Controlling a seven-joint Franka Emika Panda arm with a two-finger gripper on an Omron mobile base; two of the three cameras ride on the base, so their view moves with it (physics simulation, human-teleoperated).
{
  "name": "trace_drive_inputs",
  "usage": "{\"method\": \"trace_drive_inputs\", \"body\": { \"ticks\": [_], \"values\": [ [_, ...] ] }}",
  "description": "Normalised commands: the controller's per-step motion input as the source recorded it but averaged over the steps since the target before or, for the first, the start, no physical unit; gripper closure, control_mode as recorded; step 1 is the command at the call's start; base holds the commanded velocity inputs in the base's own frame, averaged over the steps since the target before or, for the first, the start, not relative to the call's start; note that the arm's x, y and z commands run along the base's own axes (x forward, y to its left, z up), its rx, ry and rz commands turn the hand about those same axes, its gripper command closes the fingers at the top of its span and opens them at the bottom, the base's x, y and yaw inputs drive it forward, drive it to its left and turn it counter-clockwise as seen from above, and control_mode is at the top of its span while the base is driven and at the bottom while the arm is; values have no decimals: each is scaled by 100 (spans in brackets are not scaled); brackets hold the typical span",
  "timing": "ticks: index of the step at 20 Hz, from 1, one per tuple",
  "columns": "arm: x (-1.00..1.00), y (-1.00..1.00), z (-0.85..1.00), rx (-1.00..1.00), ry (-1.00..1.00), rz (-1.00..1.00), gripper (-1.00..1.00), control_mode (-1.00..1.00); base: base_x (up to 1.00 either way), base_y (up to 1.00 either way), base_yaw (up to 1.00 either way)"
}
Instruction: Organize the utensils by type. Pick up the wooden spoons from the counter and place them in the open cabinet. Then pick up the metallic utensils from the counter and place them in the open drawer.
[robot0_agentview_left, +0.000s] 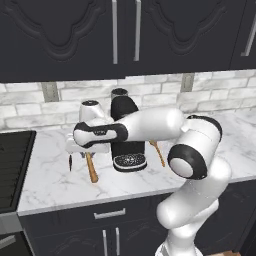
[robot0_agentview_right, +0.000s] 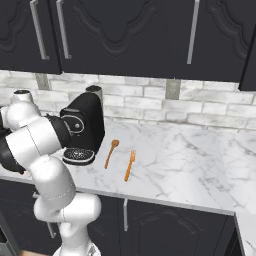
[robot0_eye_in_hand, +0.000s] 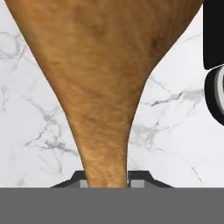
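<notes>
Between the fingers (robot0_eye_in_hand: 106, 178): tan, grainy wooden spoon (robot0_eye_in_hand: 105, 87), bowl flaring wide.

From my remote seat: the counter (robot0_agentview_right: 190, 165) is white marble with grey veins, the big wooden spoon (robot0_eye_in_hand: 105, 87) a mottled tan-brown, the smaller spoon (robot0_agentview_right: 111, 152) and the fork (robot0_agentview_right: 130, 165) orange. The coffee machine (robot0_agentview_right: 85, 127) is black, cabinets (robot0_agentview_right: 125, 35) dark charcoal, backsplash (robot0_agentview_right: 210, 107) pale brick.

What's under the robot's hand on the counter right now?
A large wooden spoon lies on the marble counter, its neck between the gripper fingertips. A dark-handled fork lies beside it. The hand covers both utensils' far ends.
</notes>
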Motion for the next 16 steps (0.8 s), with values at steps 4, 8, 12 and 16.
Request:
{"method": "trace_drive_inputs", "body": {
  "ticks": [4, 8, 12, 16],
  "values": [
    [-53, -15, 67, 0, -27, 12, 100, -100, 0, 0, 0],
    [-48, -21, 60, -1, -25, 22, 100, -100, 0, 0, 0],
    [-40, -31, 61, 0, -13, 37, 100, -100, 0, 0, 0],
    [-37, -37, 52, -1, -2, 41, 100, -100, 0, 0, 0]
  ]
}}
